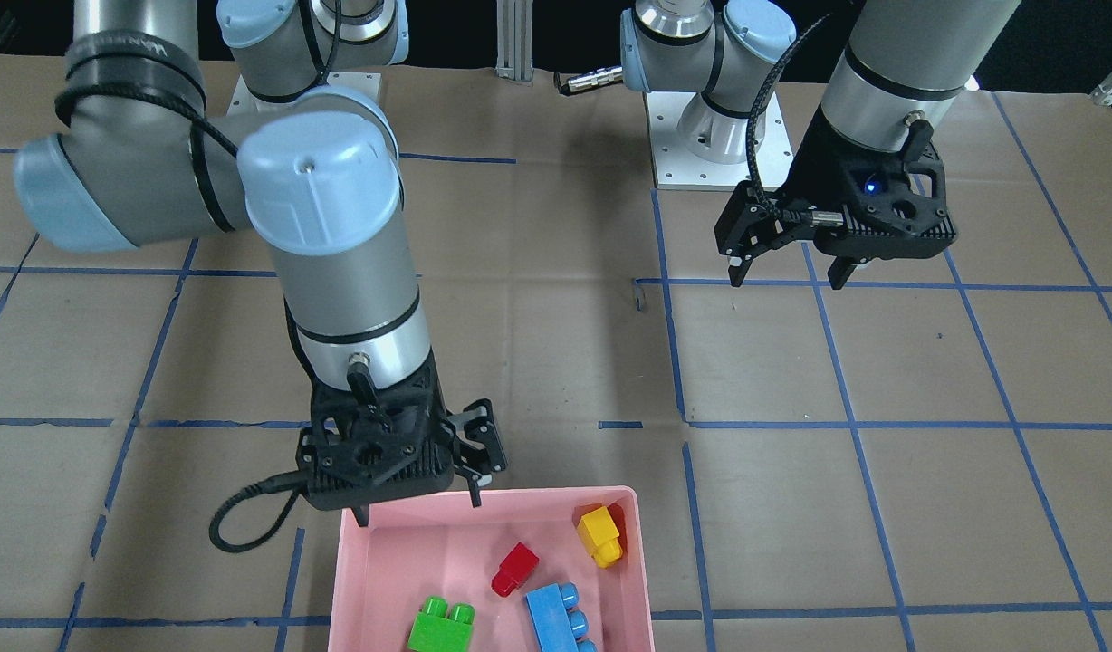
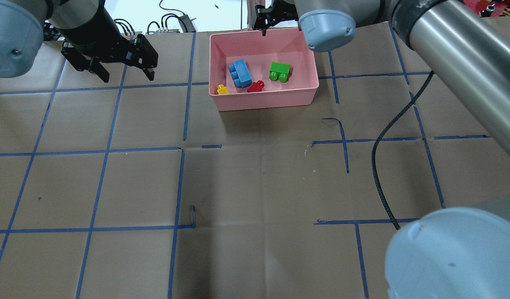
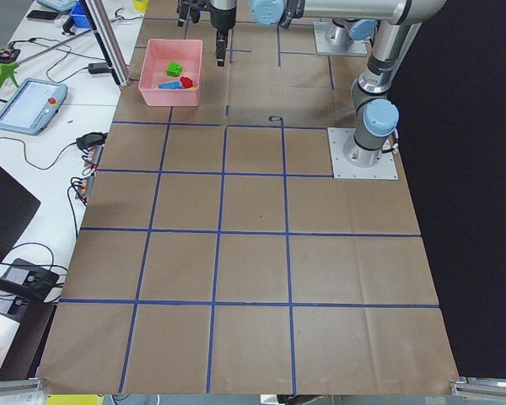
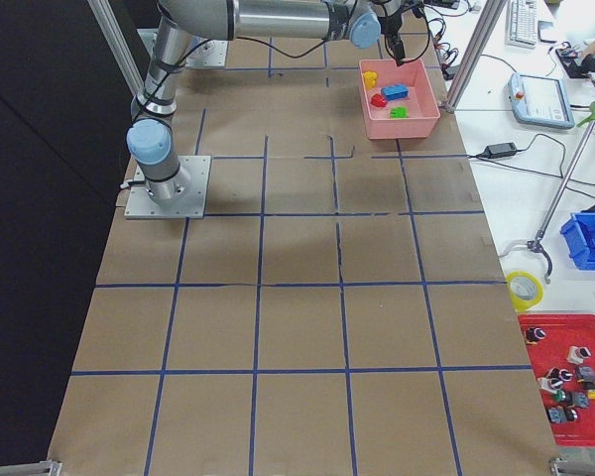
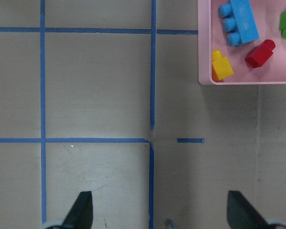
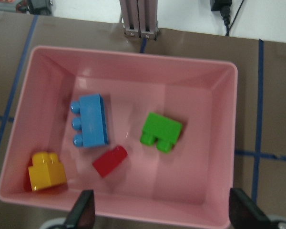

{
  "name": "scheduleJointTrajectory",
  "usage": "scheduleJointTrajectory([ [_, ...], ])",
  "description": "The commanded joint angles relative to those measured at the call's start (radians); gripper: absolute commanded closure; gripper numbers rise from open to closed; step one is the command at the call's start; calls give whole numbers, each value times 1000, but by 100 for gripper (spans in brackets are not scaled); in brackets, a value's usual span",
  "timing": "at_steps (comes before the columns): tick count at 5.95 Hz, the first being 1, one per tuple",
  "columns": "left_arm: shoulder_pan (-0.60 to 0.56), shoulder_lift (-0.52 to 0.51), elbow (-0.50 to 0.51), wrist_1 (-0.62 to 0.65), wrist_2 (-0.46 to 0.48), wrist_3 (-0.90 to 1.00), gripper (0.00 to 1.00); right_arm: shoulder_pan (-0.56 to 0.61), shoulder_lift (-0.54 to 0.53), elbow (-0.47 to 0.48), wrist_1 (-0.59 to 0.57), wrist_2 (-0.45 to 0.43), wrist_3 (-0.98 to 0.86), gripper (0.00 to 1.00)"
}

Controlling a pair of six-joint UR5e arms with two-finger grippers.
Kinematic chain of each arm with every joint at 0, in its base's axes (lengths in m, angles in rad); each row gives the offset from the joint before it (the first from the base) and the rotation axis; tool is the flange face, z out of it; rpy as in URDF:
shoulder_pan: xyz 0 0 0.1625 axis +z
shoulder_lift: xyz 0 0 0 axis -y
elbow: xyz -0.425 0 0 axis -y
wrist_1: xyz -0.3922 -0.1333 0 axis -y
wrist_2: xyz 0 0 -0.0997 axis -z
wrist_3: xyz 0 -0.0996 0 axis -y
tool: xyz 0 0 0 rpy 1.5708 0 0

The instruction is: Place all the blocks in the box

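Note:
The pink box (image 1: 357, 580) stands at the far side of the table. All the blocks lie inside it: green (image 1: 441, 625), blue (image 1: 556, 620), yellow (image 1: 599, 536) and red (image 1: 514, 570). In the right wrist view the green (image 6: 161, 131), blue (image 6: 90, 120), yellow (image 6: 46, 171) and red (image 6: 109, 161) blocks lie apart on the box floor. My right gripper (image 1: 419, 509) is open and empty, above the box's near rim (image 6: 133, 217). My left gripper (image 1: 789, 279) is open and empty above bare table, well to the side of the box (image 2: 263, 99).
An aluminium post (image 6: 139, 19) stands just behind the box. The right arm's black cable (image 2: 388, 137) hangs over the table's right half. The arm bases (image 1: 710, 145) sit at the robot's side. Blue tape lines cross the brown cover.

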Motion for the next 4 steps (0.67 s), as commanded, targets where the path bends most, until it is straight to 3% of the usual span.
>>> scheduleJointTrajectory([
  [1,-1,9,-12,8,7,1,0,-26,-187,106,214,-64,-7,0],
  [2,-1,11,-14,8,7,1,0,-28,-332,201,317,-78,-1,0],
  [4,-1,12,-7,10,7,-5,0,-38,-491,387,367,-82,51,1],
])
